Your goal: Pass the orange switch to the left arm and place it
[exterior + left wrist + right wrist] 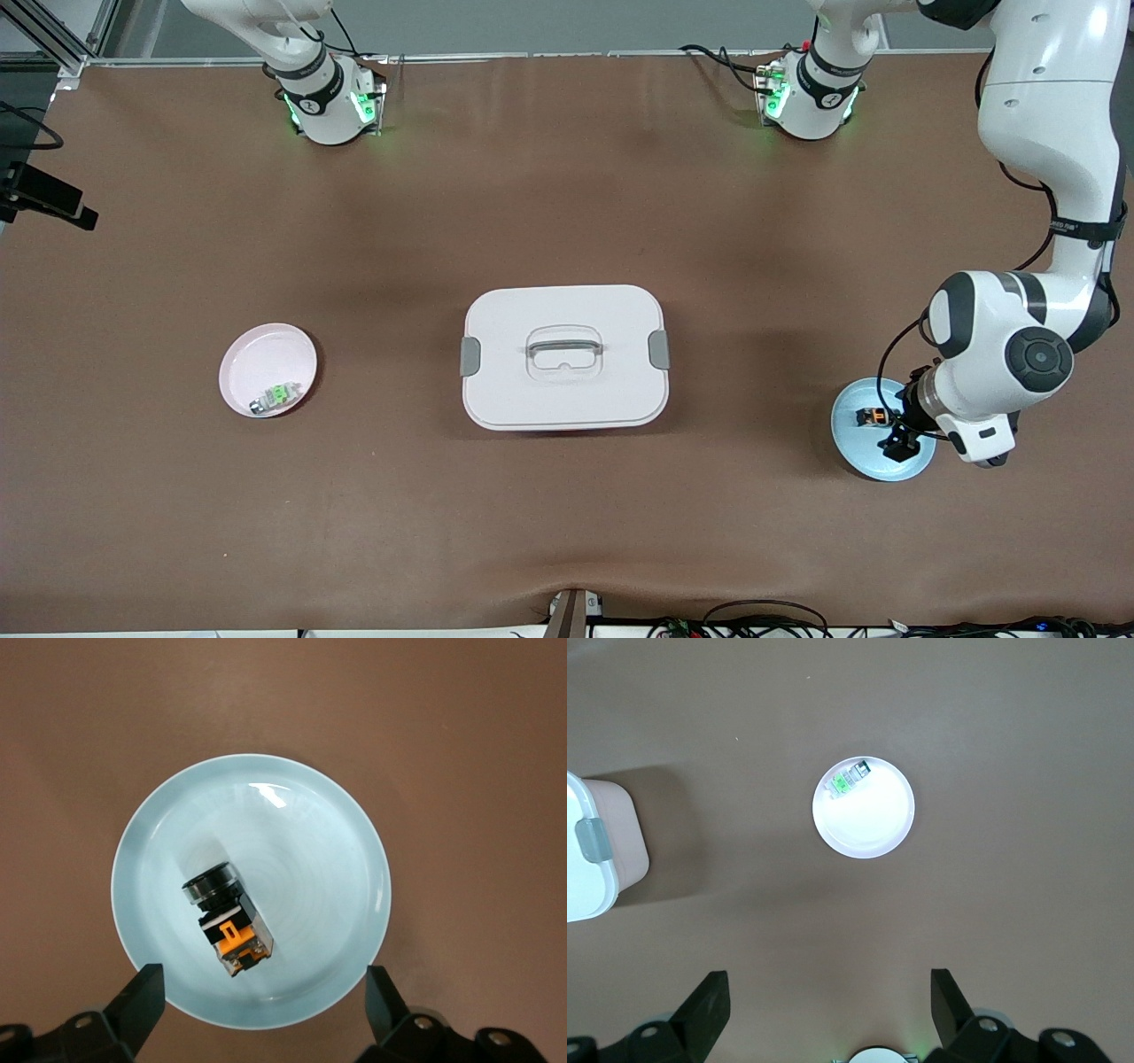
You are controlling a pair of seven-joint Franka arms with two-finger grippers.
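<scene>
Front view: one white box, lidded, with two grey clips, is set at the table's middle. Two plates are counted: one blue plate toward the left arm's end, one pink plate toward the right arm's end. Two switches are counted: one orange switch lies on its side in the blue plate, and one green switch lies in the pink plate. Left gripper is held just over the blue plate, its fingers spread wide and empty, the orange switch lying between them in the left wrist view. Right gripper is held high above the table, off beyond the pink plate toward the back left, fingers wide apart, nothing held.
</scene>
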